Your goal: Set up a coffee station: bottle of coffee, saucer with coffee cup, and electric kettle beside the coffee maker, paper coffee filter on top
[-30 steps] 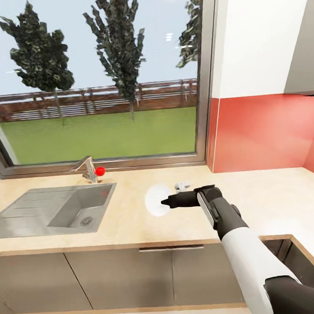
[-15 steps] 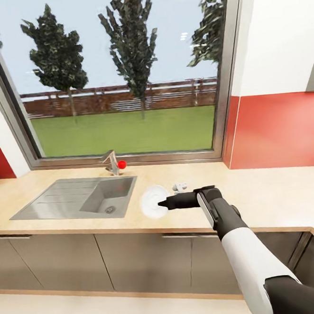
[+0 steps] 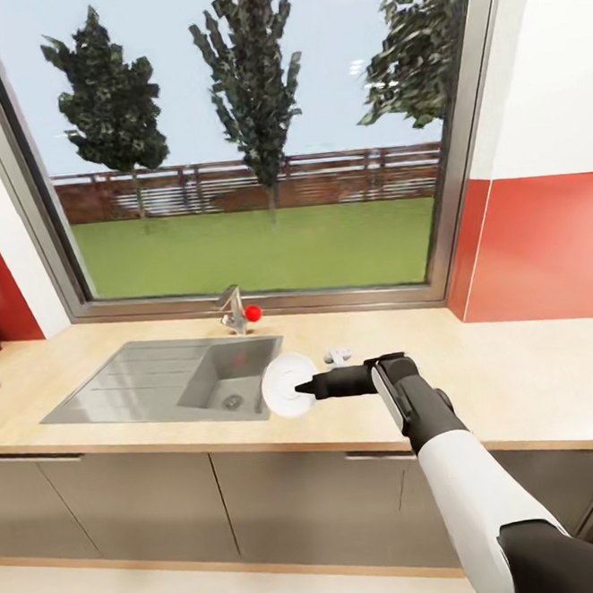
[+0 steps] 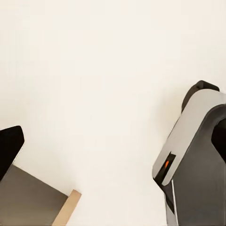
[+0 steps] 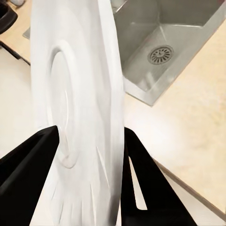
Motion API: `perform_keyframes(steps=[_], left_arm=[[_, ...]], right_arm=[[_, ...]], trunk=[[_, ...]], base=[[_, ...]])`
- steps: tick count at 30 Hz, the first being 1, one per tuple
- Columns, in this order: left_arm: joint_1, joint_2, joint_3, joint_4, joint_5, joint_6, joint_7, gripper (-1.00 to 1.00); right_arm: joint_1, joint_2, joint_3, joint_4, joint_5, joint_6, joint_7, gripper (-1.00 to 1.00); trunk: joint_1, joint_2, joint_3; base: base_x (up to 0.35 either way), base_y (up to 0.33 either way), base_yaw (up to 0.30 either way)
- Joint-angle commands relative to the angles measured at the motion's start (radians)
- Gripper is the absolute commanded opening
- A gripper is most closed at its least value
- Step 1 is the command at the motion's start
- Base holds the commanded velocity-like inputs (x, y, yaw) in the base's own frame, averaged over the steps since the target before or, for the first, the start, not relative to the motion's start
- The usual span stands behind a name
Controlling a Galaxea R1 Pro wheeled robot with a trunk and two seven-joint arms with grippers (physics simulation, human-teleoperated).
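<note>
Beyond a long light wooden countertop (image 3: 520,385), a wide window (image 3: 256,138) is seen, with trees, a fence and a green lawn outside, and red backsplash panels (image 3: 544,248) are set on either side of it under white walls. Let into the countertop is a grey stainless steel sink (image 3: 173,379) with a drainboard and a drain, and a metal tap with a red knob (image 3: 241,312) stands behind it at the window sill. Grey cabinet fronts (image 3: 153,507) run under the counter edge, and pale floor is shown in front of them. A small white object (image 3: 339,356) lies on the counter just behind the arm; what it is cannot be told. At the far left edge of the counter a few small objects are partly cut off. The round white saucer (image 3: 289,384) is held on edge above the counter, just beside the sink's right rim, and is clamped between the black fingers of the right gripper (image 3: 310,387); in the right wrist view the saucer (image 5: 80,108) is seen between the two fingers (image 5: 28,174), over the sink corner and counter edge. To the right of the arm, open bare countertop stretches toward the wall. In the left wrist view pale floor and a grey robot part are shown; whether the left gripper is open or closed cannot be told.
</note>
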Motion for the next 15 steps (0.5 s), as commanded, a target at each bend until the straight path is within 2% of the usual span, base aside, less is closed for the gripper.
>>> perform_keyframes(steps=[1,9,15], left_arm=[[0.001,-0.002,0.002,-0.003,0.009,0.006,0.0,1.0],[0.001,-0.025,0.001,-0.005,0.008,0.005,0.0,1.0],[-0.001,-0.029,0.001,-0.005,0.009,0.005,0.0,1.0]], right_arm=[[-0.001,0.001,-0.002,0.0,0.009,0.003,0.008,-1.0],[-0.001,0.001,-0.002,0.021,0.009,0.003,0.008,-1.0],[-0.001,0.001,-0.002,0.055,0.01,0.003,0.008,-1.0]], trunk=[[0.001,-0.002,-0.002],[0.001,-0.002,-0.002],[0.001,-0.002,-0.002]], base=[[0.194,0.297,0.0],[0.148,0.31,0.0],[0.022,0.335,0.0]])
